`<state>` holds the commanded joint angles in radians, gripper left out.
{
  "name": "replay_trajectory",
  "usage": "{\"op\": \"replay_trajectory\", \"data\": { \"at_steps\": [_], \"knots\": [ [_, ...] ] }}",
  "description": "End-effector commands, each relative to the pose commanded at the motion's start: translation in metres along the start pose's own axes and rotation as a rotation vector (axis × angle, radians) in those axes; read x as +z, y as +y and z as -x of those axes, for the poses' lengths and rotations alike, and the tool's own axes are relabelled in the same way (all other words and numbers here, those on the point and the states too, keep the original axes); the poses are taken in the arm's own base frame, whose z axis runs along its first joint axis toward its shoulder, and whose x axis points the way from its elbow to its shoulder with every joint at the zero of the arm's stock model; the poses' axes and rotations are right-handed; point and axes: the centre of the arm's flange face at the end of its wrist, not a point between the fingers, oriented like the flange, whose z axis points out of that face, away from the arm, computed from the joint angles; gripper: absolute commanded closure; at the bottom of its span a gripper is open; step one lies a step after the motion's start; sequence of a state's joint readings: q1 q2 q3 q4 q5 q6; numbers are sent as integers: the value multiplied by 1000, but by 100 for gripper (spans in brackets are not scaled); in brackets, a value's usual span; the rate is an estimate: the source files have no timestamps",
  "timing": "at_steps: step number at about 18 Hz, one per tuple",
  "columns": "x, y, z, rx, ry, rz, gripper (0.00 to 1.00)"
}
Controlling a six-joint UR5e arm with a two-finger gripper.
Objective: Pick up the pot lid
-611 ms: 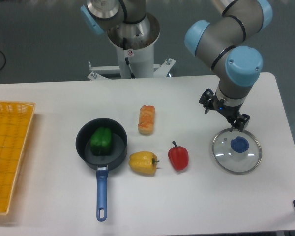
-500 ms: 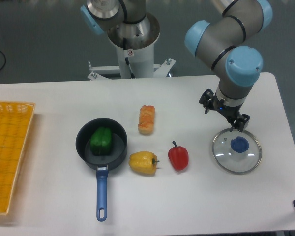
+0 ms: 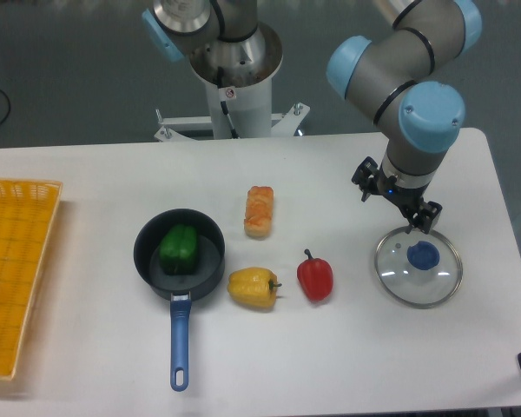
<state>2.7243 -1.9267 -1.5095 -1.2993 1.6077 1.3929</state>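
The gripper (image 3: 395,200) is at the upper right, its two fingertips spread apart with nothing visible between them. Just below it in the view lies the pot lid (image 3: 397,273), a round clear disc with a pale rim and a blue knob (image 3: 424,254). The right fingertip appears close to the lid's upper edge; whether it touches, and how high the gripper stands over the table, I cannot tell. The knob is in full view, below and to the right of the fingers.
A black pan (image 3: 146,274) with a blue handle (image 3: 180,343) holds a green pepper (image 3: 179,249). A yellow pepper (image 3: 253,287), a red one (image 3: 315,278) and an orange-brown item (image 3: 259,211) lie mid-table (image 3: 286,373). An orange crate (image 3: 28,287) stands at the left.
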Motion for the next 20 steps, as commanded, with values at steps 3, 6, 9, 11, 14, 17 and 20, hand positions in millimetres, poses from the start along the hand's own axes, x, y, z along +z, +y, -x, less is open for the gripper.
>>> {"op": "replay_trajectory", "data": {
  "at_steps": [3,6,9,11,14,17,20],
  "knots": [
    [-1,3,0,-6,1,-5,0],
    [0,1,-3,-3,4,-7,0],
    [2,2,-2,-8,7,-11,0],
    [2,5,0,-9,6,-6,0],
    [12,11,6,3,19,-5,0],
    [33,10,15,53,28,-9,0],
    [57,9,23,103,52,-8,0]
  ]
}}
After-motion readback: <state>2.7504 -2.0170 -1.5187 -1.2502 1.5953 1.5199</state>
